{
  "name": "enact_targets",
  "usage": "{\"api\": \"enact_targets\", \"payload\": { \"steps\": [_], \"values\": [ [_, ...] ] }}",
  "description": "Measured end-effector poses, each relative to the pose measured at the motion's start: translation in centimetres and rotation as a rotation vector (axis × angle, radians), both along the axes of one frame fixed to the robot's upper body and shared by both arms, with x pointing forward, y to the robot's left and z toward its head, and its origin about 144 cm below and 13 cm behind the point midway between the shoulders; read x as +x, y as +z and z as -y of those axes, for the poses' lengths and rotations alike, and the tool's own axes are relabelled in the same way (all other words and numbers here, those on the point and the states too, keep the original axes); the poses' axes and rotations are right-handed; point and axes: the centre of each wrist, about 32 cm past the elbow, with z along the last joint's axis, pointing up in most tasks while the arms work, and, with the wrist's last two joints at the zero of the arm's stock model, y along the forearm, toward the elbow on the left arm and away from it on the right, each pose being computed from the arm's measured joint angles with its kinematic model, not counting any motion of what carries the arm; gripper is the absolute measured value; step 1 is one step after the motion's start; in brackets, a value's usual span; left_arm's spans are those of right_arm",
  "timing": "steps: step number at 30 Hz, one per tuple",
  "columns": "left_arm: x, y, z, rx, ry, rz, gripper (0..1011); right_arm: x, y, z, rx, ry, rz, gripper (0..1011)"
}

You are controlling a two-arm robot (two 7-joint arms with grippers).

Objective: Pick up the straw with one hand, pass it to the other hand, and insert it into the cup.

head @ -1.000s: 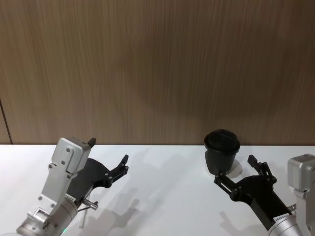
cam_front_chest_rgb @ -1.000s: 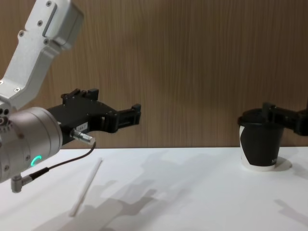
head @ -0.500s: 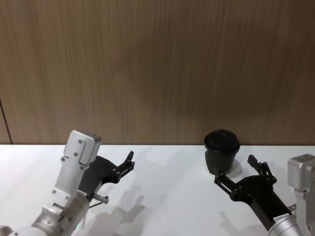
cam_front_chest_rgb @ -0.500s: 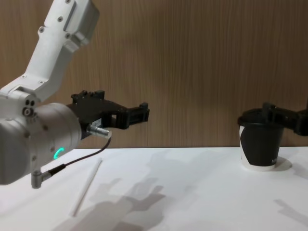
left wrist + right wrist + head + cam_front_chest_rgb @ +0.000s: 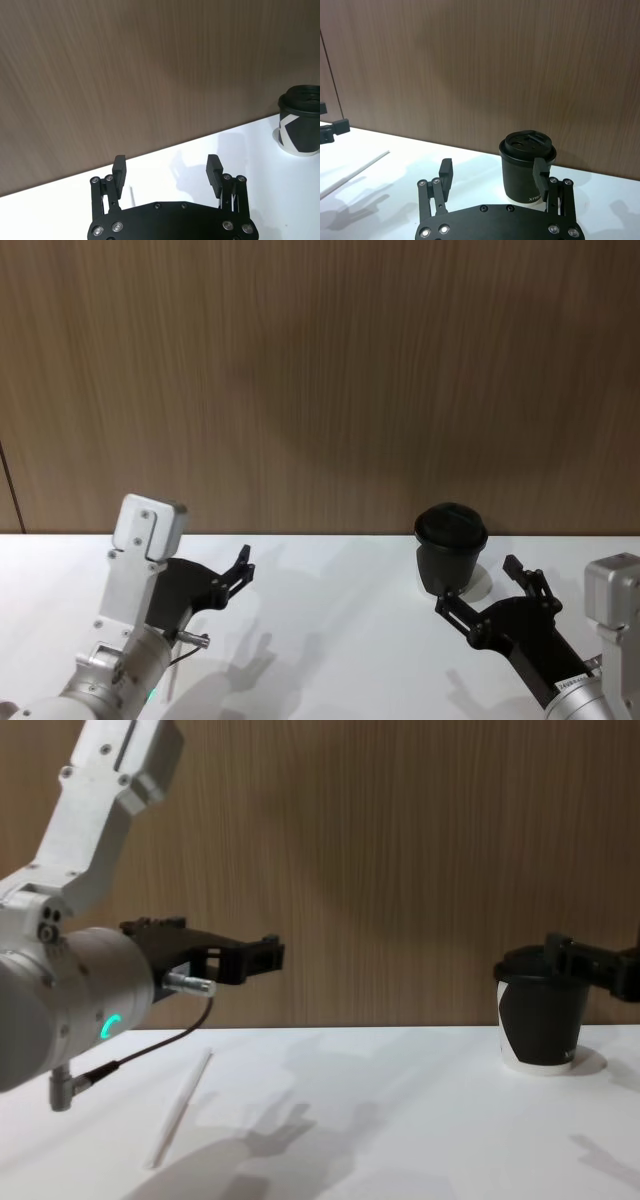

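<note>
The white straw (image 5: 180,1108) lies flat on the table at the left, also seen in the right wrist view (image 5: 355,172). My left gripper (image 5: 255,958) hovers open well above the straw's far end, empty; it shows in the head view (image 5: 243,565) and its own wrist view (image 5: 166,167). The black cup (image 5: 452,550) with its lid stands upright at the right (image 5: 540,1020) (image 5: 527,167) (image 5: 300,125). My right gripper (image 5: 478,585) is open just in front of the cup, empty (image 5: 493,167).
A white table (image 5: 400,1120) runs up to a brown wood-grain wall (image 5: 320,380). A thin black cable (image 5: 150,1045) hangs from the left wrist above the straw. Bare table lies between the straw and the cup.
The left arm swung right, then back left, and its gripper now sits a little farther left. Straw, cup and right arm have not moved.
</note>
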Motion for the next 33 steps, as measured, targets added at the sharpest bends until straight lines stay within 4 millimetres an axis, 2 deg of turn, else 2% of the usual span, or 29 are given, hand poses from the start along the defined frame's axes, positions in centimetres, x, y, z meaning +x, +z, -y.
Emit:
{"api": "enact_targets", "payload": {
  "steps": [23,33],
  "values": [
    [-0.3,0.7,-2.9,-0.059,0.065,-0.202,1003,0.0,0.0,0.0,0.000,0.000,0.000,1001],
    [-0.3,0.5,-3.2,-0.097,0.078,-0.292,1003,0.0,0.0,0.0,0.000,0.000,0.000,1001]
  ]
}}
